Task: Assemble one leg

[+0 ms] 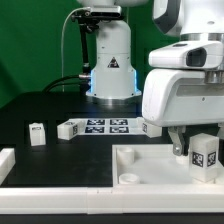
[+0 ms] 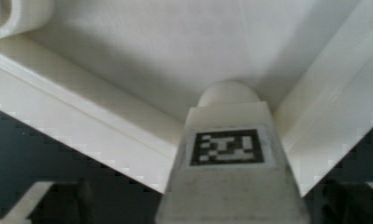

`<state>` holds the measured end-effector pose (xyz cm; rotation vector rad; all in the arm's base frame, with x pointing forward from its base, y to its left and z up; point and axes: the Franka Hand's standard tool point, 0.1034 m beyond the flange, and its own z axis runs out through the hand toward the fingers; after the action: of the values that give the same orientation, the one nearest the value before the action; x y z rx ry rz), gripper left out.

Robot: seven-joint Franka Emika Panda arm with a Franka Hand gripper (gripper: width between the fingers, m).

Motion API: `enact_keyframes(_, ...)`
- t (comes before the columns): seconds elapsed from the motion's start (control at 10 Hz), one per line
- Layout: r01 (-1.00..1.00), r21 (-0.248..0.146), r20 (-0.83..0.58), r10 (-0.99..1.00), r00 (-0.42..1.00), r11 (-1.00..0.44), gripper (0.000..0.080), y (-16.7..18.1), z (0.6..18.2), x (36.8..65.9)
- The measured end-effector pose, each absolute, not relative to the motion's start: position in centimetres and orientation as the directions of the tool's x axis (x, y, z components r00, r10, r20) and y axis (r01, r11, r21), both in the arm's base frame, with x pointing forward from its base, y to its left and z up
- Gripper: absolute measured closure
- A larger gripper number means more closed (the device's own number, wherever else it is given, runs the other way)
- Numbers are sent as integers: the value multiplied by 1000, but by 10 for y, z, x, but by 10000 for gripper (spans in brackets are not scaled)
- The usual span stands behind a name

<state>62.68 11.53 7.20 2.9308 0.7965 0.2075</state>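
Observation:
My gripper (image 1: 198, 143) is open around the leg (image 1: 205, 155), a stubby white post with a black-and-white tag on its side. The leg stands upright on the right part of the white square panel (image 1: 150, 163). The leg touches the panel. In the wrist view the leg (image 2: 231, 150) runs out from between the fingers of the gripper (image 2: 231, 208), tag facing the camera, with the panel (image 2: 156, 50) behind it. A round corner hole (image 1: 128, 180) shows near the panel's front left; another corner hole (image 2: 12, 18) shows in the wrist view.
A second small leg (image 1: 37, 133) stands on the dark table at the exterior view's left. The marker board (image 1: 95, 126) lies in front of the robot base (image 1: 110, 70). A white bar (image 1: 60, 197) runs along the front, and a white block (image 1: 5, 160) sits at the far left.

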Motion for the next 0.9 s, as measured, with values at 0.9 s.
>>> enact_keyframes(0.9,-30,45,162,-22,987,-999,506,120,69,624)
